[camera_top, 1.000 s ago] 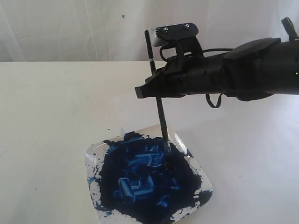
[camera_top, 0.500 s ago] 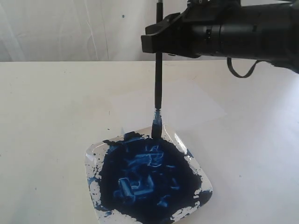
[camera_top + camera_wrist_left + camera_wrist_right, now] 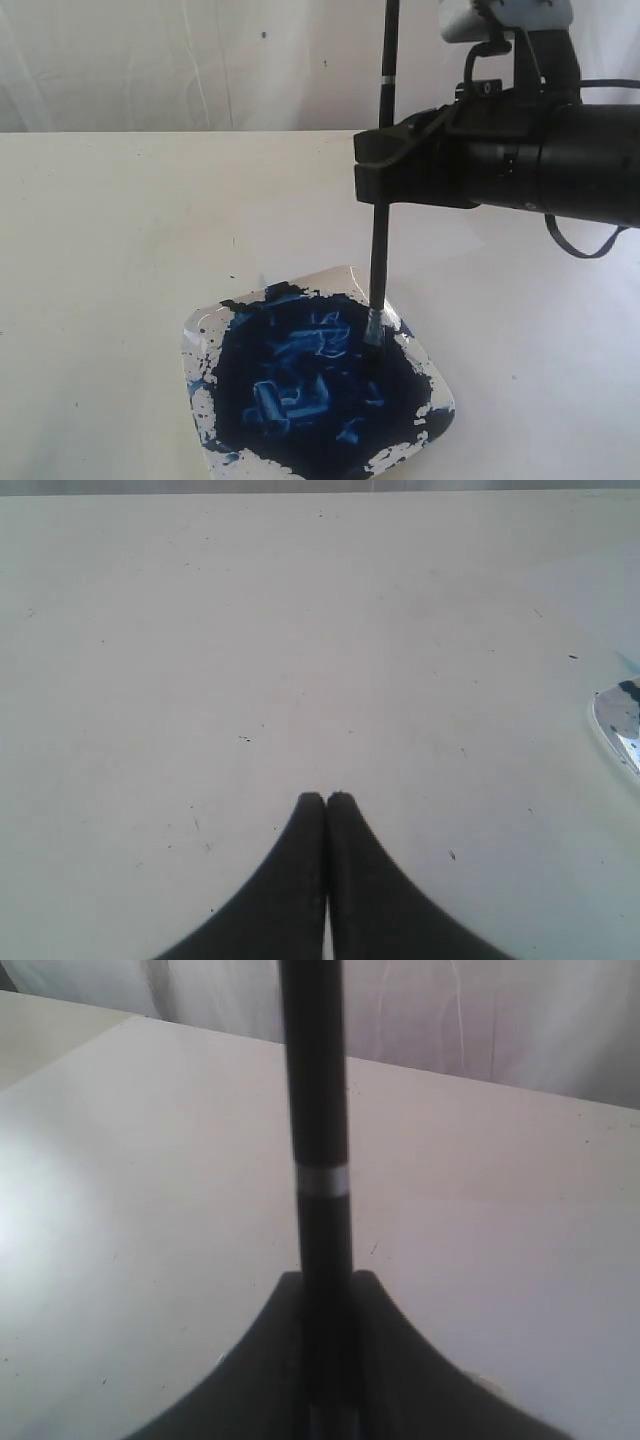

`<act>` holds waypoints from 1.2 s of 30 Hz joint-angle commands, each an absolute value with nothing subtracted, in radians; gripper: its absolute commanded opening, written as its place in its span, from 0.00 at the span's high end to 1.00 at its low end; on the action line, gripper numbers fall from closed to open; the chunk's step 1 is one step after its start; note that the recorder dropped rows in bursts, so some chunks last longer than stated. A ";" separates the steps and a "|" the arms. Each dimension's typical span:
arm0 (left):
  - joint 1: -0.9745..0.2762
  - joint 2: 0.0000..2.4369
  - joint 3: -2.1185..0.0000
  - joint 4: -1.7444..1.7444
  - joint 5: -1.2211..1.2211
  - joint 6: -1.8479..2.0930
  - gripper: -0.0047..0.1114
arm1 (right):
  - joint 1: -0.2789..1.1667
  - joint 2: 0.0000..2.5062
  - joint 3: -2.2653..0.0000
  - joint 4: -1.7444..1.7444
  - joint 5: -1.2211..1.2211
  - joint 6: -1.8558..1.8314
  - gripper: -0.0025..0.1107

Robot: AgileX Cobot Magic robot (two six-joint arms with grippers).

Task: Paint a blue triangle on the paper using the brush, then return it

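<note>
— 2 grippers checked. How does the right gripper (image 3: pixel 372 170) stand?
— We find it clamped on the brush (image 3: pixel 379 250), which is upright with its bristles in the dark blue paint (image 3: pixel 300 385) at the plate's (image 3: pixel 197 335) right side.
— And the left gripper (image 3: pixel 326 802)?
— Fingers pressed together, holding nothing, above the table (image 3: pixel 300 630).

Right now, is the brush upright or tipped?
Upright. The brush stands nearly vertical in the right gripper, its bristle tip down on the dark blue paint of the plate.
</note>
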State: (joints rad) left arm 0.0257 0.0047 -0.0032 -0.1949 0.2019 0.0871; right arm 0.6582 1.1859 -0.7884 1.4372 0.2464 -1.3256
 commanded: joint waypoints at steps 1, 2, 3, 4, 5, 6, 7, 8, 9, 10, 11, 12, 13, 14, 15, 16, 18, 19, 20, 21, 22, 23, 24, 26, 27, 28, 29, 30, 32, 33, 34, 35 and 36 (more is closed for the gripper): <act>0.028 0.000 0.000 -0.208 0.202 0.086 0.96 | 0.660 1.177 -0.777 1.441 0.262 -1.331 0.98; 0.028 0.000 0.000 -0.208 0.202 0.086 0.96 | 0.660 1.177 -0.777 1.441 0.262 -1.331 0.98; 0.028 0.000 0.000 -0.208 0.202 0.086 0.96 | 0.660 1.177 -0.777 1.441 0.262 -1.331 0.98; 0.028 0.000 0.000 -0.208 0.202 0.086 0.96 | 0.660 1.177 -0.777 1.441 0.260 -1.331 0.98; 0.028 0.000 0.000 -0.208 0.202 0.086 0.96 | 0.660 1.177 -0.777 1.441 0.260 -1.331 0.98; 0.028 0.000 0.000 -0.208 0.202 0.086 0.96 | 0.660 1.177 -0.777 1.441 0.260 -1.331 0.98; 0.028 0.000 0.000 -0.208 0.202 0.086 0.96 | 0.660 1.177 -0.777 1.441 0.260 -1.331 0.98; 0.028 0.000 0.000 -0.208 0.202 0.086 0.96 | 0.660 1.177 -0.777 1.441 0.262 -1.331 0.98; 0.028 0.000 0.000 -0.208 0.202 0.086 0.96 | 0.660 1.177 -0.777 1.441 0.262 -1.331 0.98; 0.028 0.000 0.000 -0.208 0.202 0.086 0.96 | 0.660 1.177 -0.777 1.441 0.262 -1.331 0.98; 0.028 0.000 0.000 -0.208 0.202 0.086 0.96 | 0.660 1.177 -0.777 1.441 0.262 -1.331 0.98; 0.028 0.000 0.000 -0.208 0.202 0.086 0.96 | 0.660 1.177 -0.777 1.441 0.262 -1.331 0.98; 0.028 0.000 0.000 -0.208 0.202 0.086 0.96 | 0.660 1.177 -0.777 1.441 0.262 -1.331 0.98; 0.028 0.000 0.000 -0.208 0.202 0.086 0.96 | 0.660 1.177 -0.777 1.441 0.262 -1.331 0.98; 0.028 0.000 0.000 -0.208 0.202 0.086 0.96 | 0.660 1.177 -0.777 1.441 0.262 -1.331 0.98; 0.028 0.000 0.000 -0.208 0.202 0.086 0.96 | 0.660 1.177 -0.777 1.441 0.262 -1.331 0.98; 0.028 0.000 0.000 -0.208 0.202 0.086 0.96 | 0.660 1.177 -0.777 1.439 0.260 -1.331 0.98; 0.028 0.000 0.000 -0.208 0.202 0.086 0.96 | 0.660 1.177 -0.777 1.439 0.260 -1.331 0.98; 0.028 0.000 0.000 -0.208 0.202 0.086 0.96 | 0.660 1.177 -0.777 1.439 0.258 -1.331 0.98; 0.028 0.000 0.000 -0.208 0.202 0.086 0.96 | 0.660 1.177 -0.777 1.439 0.258 -1.331 0.98; 0.028 0.000 0.000 -0.208 0.202 0.086 0.96 | 0.660 1.177 -0.777 1.439 0.258 -1.331 0.98; 0.028 0.000 0.000 -0.208 0.202 0.086 0.96 | 0.660 1.177 -0.777 1.439 0.258 -1.331 0.98; 0.028 0.000 0.000 -0.208 0.202 0.086 0.96 | 0.660 1.177 -0.777 1.439 0.258 -1.331 0.98; 0.028 0.000 0.000 -0.208 0.202 0.086 0.96 | 0.660 1.177 -0.777 1.439 0.258 -1.331 0.98; 0.028 0.000 0.000 -0.208 0.192 0.086 0.96 | 0.660 1.177 -0.777 1.439 0.258 -1.331 0.98; 0.028 0.000 0.000 -0.208 0.177 0.086 0.96 | 0.660 1.177 -0.777 1.439 0.258 -1.331 0.98; 0.028 0.000 0.000 -0.208 0.149 0.086 0.96 | 0.660 1.177 -0.777 1.439 0.258 -1.331 0.98; 0.028 0.000 0.000 -0.208 0.117 0.086 0.96 | 0.660 1.177 -0.777 1.439 0.258 -1.331 0.98; 0.028 0.000 0.000 -0.208 0.021 0.086 0.96 | 0.660 1.177 -0.777 1.439 0.258 -1.331 0.98; 0.028 0.000 0.000 -0.208 -0.024 0.086 0.96 | 0.660 1.177 -0.777 1.439 0.258 -1.331 0.98; 0.028 0.000 0.000 -0.208 -0.087 0.086 0.96 | 0.660 1.177 -0.777 1.439 0.258 -1.331 0.98; 0.028 0.000 0.000 -0.208 -0.146 0.086 0.96 | 0.660 1.177 -0.777 1.439 0.258 -1.331 0.98; 0.028 0.000 0.000 -0.208 -0.222 0.086 0.96 | 0.660 1.177 -0.777 1.439 0.258 -1.331 0.98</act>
State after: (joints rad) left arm 0.0257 0.0047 -0.0032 -0.1949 -0.0403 0.0871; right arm 0.6582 1.1844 -0.7804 1.4372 0.2531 -1.3256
